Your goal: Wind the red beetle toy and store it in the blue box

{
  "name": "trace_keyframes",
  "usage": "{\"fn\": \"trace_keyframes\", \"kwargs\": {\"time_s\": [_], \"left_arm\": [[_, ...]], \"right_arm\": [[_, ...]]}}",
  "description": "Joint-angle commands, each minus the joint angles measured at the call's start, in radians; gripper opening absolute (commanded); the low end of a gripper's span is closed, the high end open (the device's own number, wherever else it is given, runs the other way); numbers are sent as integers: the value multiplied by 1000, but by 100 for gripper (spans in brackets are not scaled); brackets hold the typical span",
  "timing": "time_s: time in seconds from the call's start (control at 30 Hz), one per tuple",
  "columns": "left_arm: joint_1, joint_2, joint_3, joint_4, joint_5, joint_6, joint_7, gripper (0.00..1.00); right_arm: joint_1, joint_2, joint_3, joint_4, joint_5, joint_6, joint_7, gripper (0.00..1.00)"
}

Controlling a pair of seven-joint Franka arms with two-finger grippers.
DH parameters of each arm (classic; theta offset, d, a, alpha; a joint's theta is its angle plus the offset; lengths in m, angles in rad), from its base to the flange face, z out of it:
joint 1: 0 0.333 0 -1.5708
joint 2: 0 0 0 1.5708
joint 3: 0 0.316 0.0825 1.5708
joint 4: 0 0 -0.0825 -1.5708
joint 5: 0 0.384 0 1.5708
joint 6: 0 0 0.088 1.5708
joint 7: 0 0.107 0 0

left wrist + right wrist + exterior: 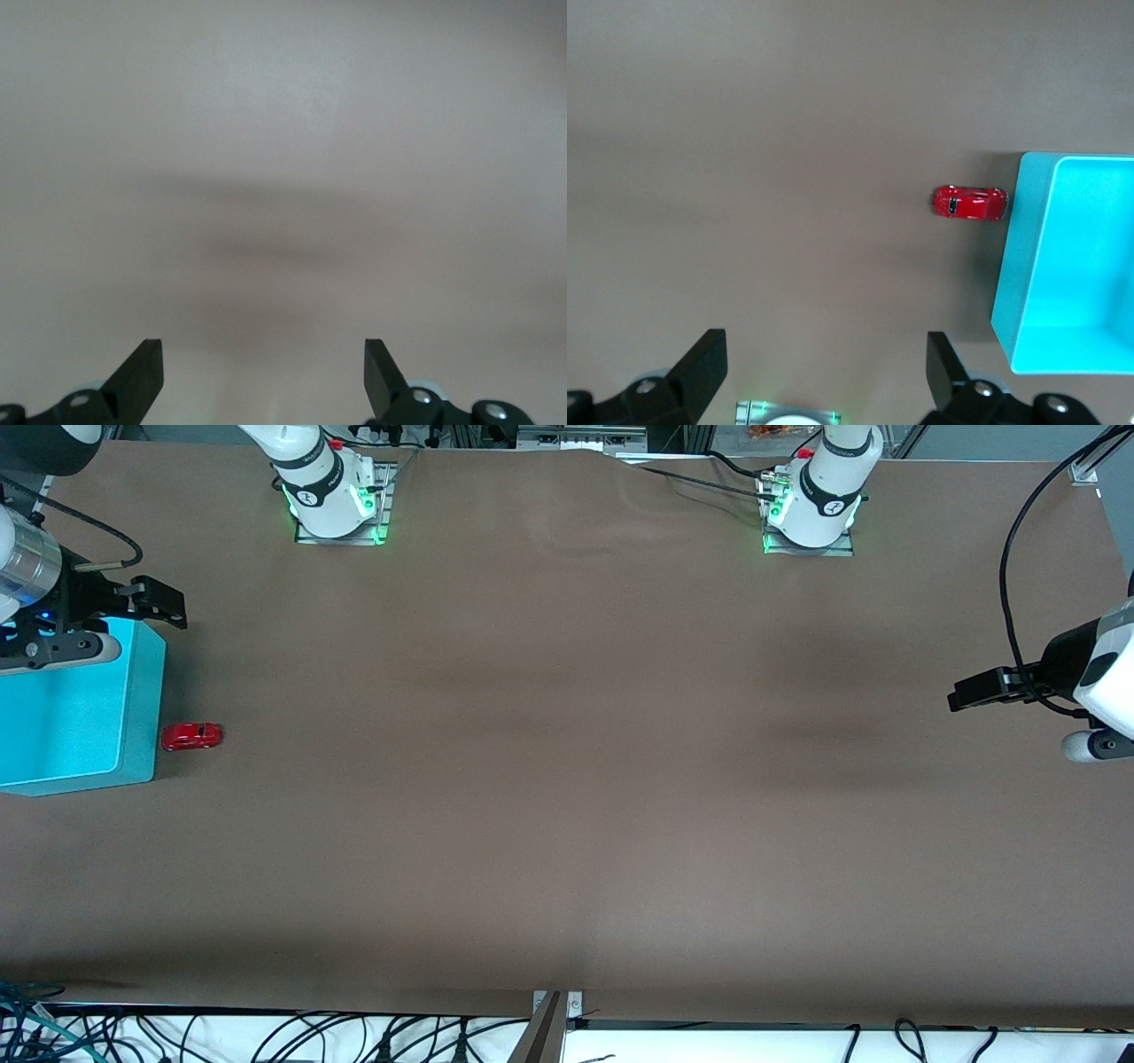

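Red beetle toy on the bench, just beside the outer wall of the blue box, at the right arm's end. Box empty as far as visible.

Right gripper up in the air over the box corner, fingers wide open, nothing held. Left gripper waiting over bare bench at the left arm's end, also open and empty.

Probably light, hard and glossy, so slippery; rolls on wheels. Best taken across the two sides of the body, low, with wheels free for winding.
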State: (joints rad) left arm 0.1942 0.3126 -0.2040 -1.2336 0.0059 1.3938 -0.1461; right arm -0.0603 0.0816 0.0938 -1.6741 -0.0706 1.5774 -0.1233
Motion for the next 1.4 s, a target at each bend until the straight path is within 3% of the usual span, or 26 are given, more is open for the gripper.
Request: {"fn": "trace_keyframes", "kwargs": {"time_s": [0.0, 0.23, 0.47, 0.83, 1.37], "left_arm": [[19, 0, -3, 11, 51, -4, 37, 100], [17, 0, -3, 20, 52, 4, 39, 100], [8, 3, 0, 17, 54, 5, 39, 100], [13, 43, -5, 17, 51, 19, 45, 100], [21, 59, -3, 5, 59, 45, 45, 100]], "right_arm": [[-13, -43, 1, -130, -6, 110, -6, 100], [-16, -49, -5, -206, -6, 180, 2, 100], [-16, -52, -66, -312, -12, 299, -4, 100], [-16, -43, -97, -420, -17, 432, -9, 100], [-23, -13, -181, -572, -97, 625, 125, 100]]}}
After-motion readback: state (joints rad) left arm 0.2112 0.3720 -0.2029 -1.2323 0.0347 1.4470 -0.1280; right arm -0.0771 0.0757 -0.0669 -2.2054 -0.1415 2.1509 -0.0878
